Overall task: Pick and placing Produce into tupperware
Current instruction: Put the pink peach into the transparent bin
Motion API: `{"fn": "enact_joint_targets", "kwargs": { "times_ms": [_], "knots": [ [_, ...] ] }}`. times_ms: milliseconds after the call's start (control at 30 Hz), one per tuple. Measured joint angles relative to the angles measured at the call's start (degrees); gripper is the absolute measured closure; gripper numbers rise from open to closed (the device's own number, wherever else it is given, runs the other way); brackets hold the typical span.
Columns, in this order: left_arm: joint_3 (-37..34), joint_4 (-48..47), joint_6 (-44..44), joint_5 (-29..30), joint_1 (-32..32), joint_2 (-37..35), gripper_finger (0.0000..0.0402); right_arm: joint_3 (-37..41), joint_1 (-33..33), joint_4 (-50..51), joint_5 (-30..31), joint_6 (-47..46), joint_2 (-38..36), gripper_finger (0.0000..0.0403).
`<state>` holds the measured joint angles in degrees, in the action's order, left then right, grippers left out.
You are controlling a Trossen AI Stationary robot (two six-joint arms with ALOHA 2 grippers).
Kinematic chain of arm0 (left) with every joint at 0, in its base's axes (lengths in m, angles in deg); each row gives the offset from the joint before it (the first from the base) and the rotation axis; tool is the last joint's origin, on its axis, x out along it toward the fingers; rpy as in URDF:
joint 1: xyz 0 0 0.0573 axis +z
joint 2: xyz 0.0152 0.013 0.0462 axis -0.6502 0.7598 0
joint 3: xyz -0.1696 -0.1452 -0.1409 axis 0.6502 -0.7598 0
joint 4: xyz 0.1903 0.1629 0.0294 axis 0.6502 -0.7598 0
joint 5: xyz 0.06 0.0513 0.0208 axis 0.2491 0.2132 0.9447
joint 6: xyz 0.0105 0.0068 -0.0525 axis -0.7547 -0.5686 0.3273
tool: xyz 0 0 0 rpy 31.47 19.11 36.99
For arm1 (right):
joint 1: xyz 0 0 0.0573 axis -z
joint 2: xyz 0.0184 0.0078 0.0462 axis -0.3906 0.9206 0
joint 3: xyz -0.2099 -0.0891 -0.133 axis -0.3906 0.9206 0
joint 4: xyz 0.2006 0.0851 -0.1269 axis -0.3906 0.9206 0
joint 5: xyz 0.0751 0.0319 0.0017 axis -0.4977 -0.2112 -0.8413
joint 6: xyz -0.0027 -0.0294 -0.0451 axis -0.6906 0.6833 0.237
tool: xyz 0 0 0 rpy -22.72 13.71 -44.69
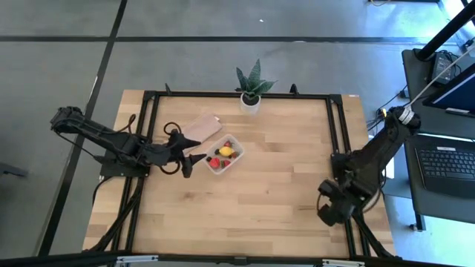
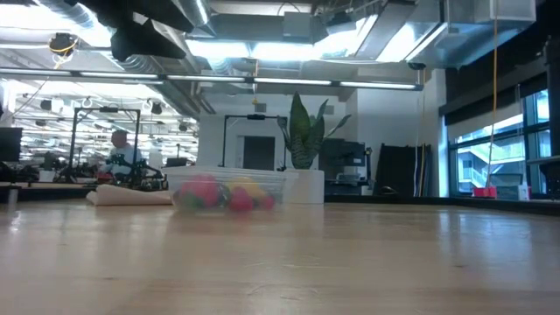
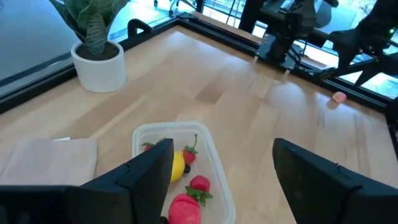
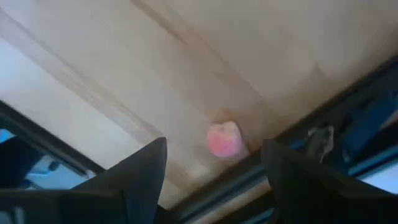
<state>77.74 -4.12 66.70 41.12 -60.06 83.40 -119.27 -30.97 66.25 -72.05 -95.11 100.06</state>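
The clear tupperware [image 1: 239, 148] stands left of the table's middle. In it lie a yellow lemon [image 3: 178, 167], red strawberry-like pieces [image 3: 200, 183] and a dark piece. My left gripper [image 3: 222, 149] is open just left of it, pointing across its near end, with nothing between the fingers. A small pink round piece [image 4: 224, 138] lies on the wood against the black rail at the table's right edge. My right gripper [image 4: 214, 149] hangs open over it, pointing down, fingers on either side and clear of it. The high view shows that gripper [image 1: 329, 211] by the right rail.
A potted green plant [image 1: 251, 93] stands at the far edge and a flat tan piece [image 1: 202, 126] lies just beyond the tupperware. Black frame rails [image 1: 338, 126] run along the table's sides. Bare wood spans the middle. A person [image 2: 118, 149] sits far behind.
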Motion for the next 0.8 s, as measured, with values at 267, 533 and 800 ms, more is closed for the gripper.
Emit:
{"fn": "enact_joint_targets", "kwargs": {
  "times_ms": [267, 533, 800],
  "knots": [
    [0.0, 0.0, 0.0, 0.0, 0.0, 0.0, 0.0135, 0.1, -6.7, -1.4, -1.8, -3.5, 6.8, 0.0139],
    [0.0, 0.0, 0.0, 0.0, 0.2, 0.0, 0.0134, 0.1, -8.2, -6.8, -2.0, -4.2, 14.0, 0.0139],
    [0.0, 0.4, 0.2, 0.0, 0.1, 0.0, 0.0138, 0.9, -8.2, -8.2, -1.5, -3.8, 18.4, 0.0139]
  ]
}}
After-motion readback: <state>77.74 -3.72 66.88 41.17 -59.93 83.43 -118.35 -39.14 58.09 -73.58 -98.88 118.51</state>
